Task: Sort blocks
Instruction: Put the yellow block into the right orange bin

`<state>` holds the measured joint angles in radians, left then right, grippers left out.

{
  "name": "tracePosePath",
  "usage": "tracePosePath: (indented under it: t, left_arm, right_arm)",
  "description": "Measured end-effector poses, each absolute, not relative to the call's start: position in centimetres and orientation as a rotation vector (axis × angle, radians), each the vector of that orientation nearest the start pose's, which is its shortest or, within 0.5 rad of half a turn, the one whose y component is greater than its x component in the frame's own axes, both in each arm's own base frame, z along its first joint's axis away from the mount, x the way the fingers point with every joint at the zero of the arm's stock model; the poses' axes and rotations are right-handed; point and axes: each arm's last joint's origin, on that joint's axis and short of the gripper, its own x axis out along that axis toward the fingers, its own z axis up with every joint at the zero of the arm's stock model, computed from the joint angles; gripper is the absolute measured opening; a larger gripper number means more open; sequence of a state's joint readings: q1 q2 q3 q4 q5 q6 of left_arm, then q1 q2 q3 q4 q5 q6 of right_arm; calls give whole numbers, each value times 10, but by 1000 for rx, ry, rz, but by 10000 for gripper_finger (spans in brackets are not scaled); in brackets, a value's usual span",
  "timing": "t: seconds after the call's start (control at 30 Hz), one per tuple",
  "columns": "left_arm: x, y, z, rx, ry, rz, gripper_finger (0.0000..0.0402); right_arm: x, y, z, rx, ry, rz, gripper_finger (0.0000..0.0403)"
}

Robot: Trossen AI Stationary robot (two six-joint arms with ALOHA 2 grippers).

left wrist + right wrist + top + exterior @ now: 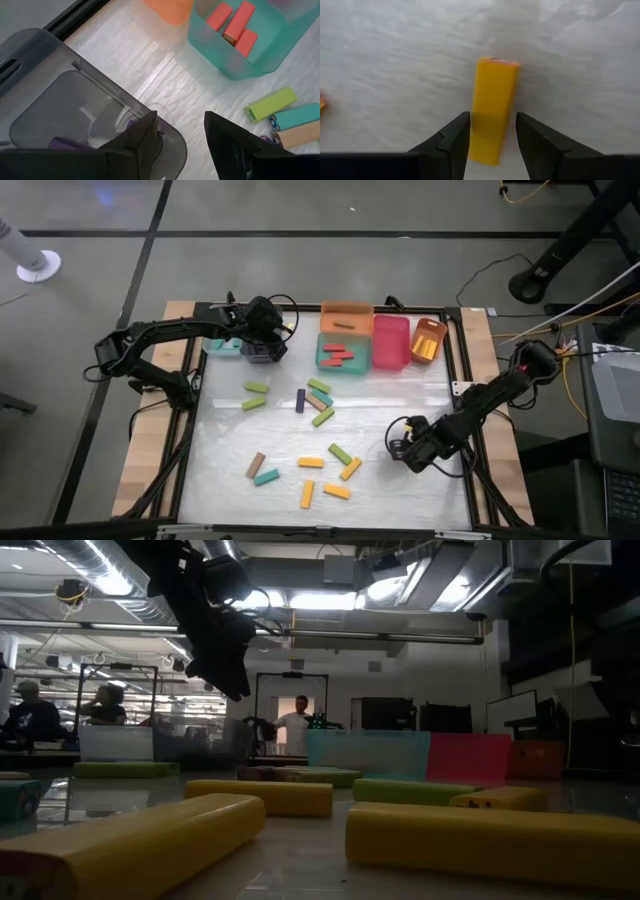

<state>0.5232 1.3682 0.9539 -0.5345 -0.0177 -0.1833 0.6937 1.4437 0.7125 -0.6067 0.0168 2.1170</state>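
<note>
Right claw [491,137] open at yellow block [492,107]; left claw [181,135] parted, empty, over grey bin [65,105].

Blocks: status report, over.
Left gripper open, empty, over the grey bin at back. Right gripper at a yellow block, not yet closed. Red blocks in teal bin; many loose. Nothing in the way.
</note>
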Motion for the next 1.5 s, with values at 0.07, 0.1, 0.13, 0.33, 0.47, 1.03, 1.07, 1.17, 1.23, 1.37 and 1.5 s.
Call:
tracePosePath:
  t: [0.07, 0.1, 0.13, 0.33, 0.47, 1.03, 1.07, 1.17, 1.23, 1.37, 1.5]
  left_arm:
    - [235, 136, 240, -406, 884, 585, 150]
    - [235, 136, 240, -406, 884, 585, 150]
    - [235, 136, 240, -406, 884, 585, 150]
    - [235, 136, 240, -406, 884, 585, 150]
    - [235, 136, 240, -406, 884, 585, 150]
    - [240, 127, 240, -465, 873, 518, 150]
    - [242, 125, 240, -468, 872, 495, 150]
    - [245, 118, 240, -462, 873, 434, 150]
    - [248, 113, 241, -451, 875, 393, 150]
    - [253, 103, 241, -435, 876, 345, 150]
    - [257, 93, 242, -417, 876, 308, 150]
  right_arm:
    - [177, 147, 147, 1291, 1207, -880, 159]
    - [176, 146, 145, 1291, 1208, -883, 159]
    - [175, 145, 143, 1298, 1205, -884, 159]
    - [172, 142, 138, 1305, 1193, -918, 153]
    - [173, 141, 138, 1300, 1121, -912, 116]
    - [168, 105, 170, 1231, 293, -1006, 103]
    - [164, 99, 176, 1215, 285, -1021, 100]
    - [148, 77, 191, 1147, 265, -1093, 96]
    - [136, 62, 200, 1099, 260, -1152, 99]
    - [116, 35, 214, 1058, 209, -1265, 105]
    - [107, 16, 224, 1007, 112, -1295, 103]
